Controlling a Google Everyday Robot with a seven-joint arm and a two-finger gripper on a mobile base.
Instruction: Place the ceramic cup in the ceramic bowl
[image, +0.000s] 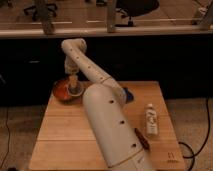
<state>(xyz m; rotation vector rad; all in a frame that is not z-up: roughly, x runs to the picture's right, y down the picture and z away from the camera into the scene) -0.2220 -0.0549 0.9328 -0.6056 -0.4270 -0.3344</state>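
Cup (75, 90) sits inside bowl (64, 90), left of frame centre, at tabletop's (60, 130) far left edge. Cup pale, short, round; bowl orange-red inside, brown rim. Tool (73, 82) directly above cup, at its top; can't tell how far open or whether gripping. White bottle (151, 120) lies right on tabletop.

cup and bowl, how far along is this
Mostly done: the cup sits inside the bowl at the table's far left corner. In hand: the gripper is right above the cup, seemingly at its rim; whether it has let go cannot be told. Left: probably releasing and lifting the arm away. The bottle stands untouched at right.
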